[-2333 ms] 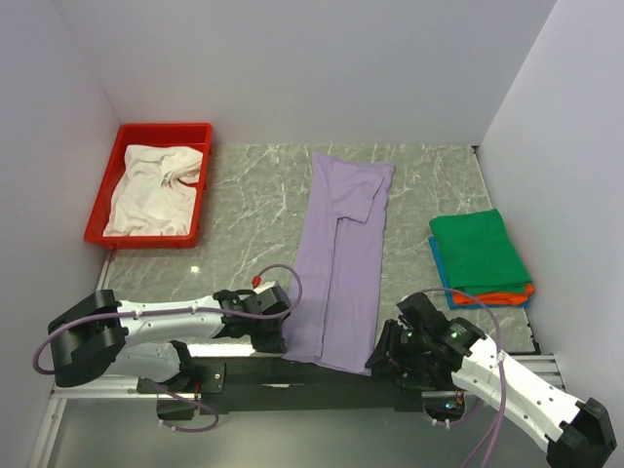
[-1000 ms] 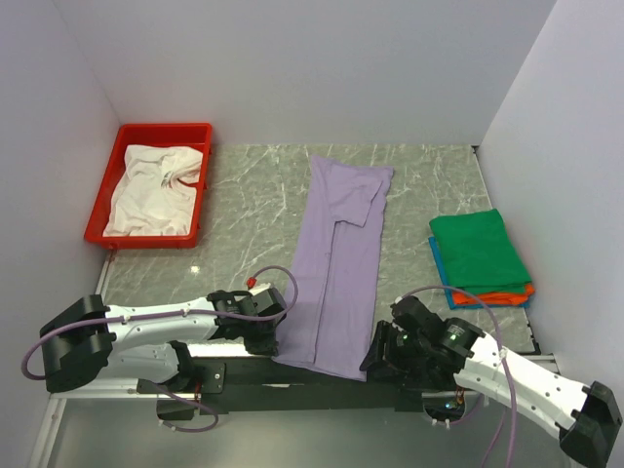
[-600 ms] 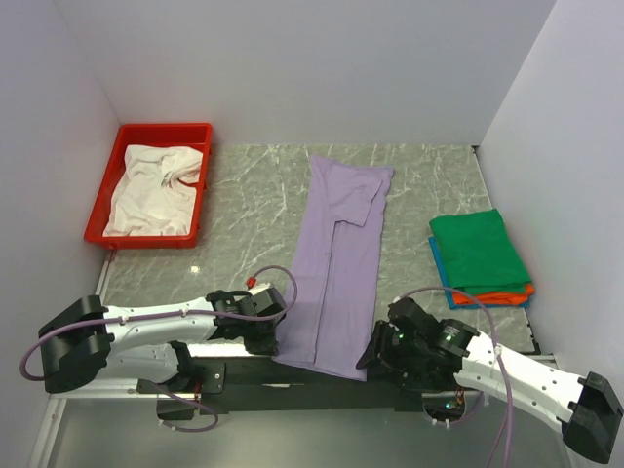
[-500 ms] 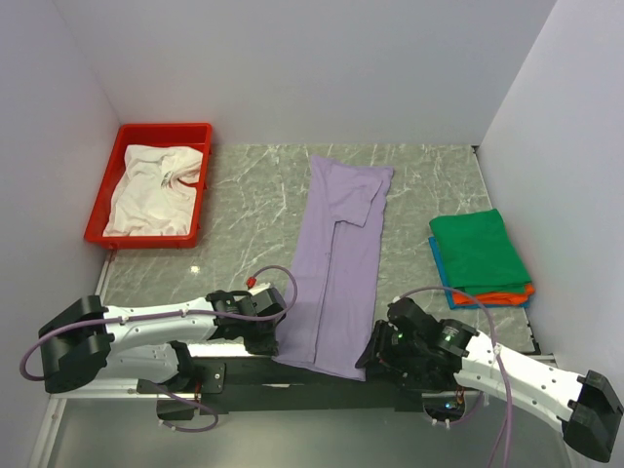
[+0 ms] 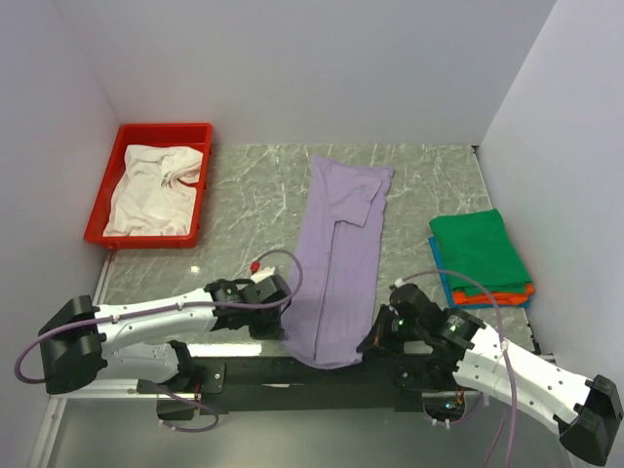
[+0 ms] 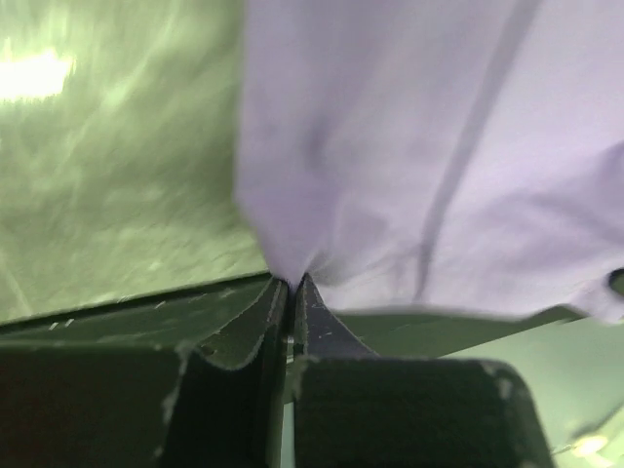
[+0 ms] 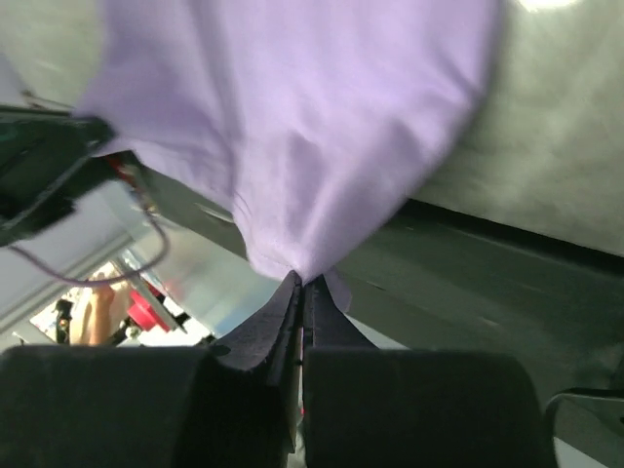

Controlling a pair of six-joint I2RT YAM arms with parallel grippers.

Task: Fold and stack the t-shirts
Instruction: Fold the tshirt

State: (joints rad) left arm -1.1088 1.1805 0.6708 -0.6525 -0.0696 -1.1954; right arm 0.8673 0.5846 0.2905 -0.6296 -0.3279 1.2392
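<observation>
**While both grippers pinched its near end, the lavender t-shirt (image 5: 338, 263) lay stretched along the table (image 5: 244, 205)**

As seen from the top camera, the lavender t-shirt ran as a long, narrow strip down the middle of the marble-patterned table. It was folded lengthwise, with one sleeve turned in over its far end. Its near end narrowed and sagged over the table's front edge between the two arms. The left gripper (image 5: 283, 310) sat at the near left corner of the cloth and the right gripper (image 5: 369, 341) at the near right corner. At the far left, a rumpled white t-shirt (image 5: 154, 190) lay in the red tray (image 5: 200, 129). At the right side, a folded green t-shirt (image 5: 480, 252) topped a stack, with the edges of an orange t-shirt (image 5: 497, 295) and a blue t-shirt (image 5: 436, 255) showing beneath it.

In the left wrist view, the two dark fingers were pressed together on a small fold of lavender cloth. The fabric fanned upward from that point in soft creases, above blurred grey tabletop.

In the right wrist view, the fingers were likewise clamped tight on a gathered tip of the same shirt. The cloth spread away from them in a smooth, pale purple sheet, with the table's dark front edge beside it.
</observation>
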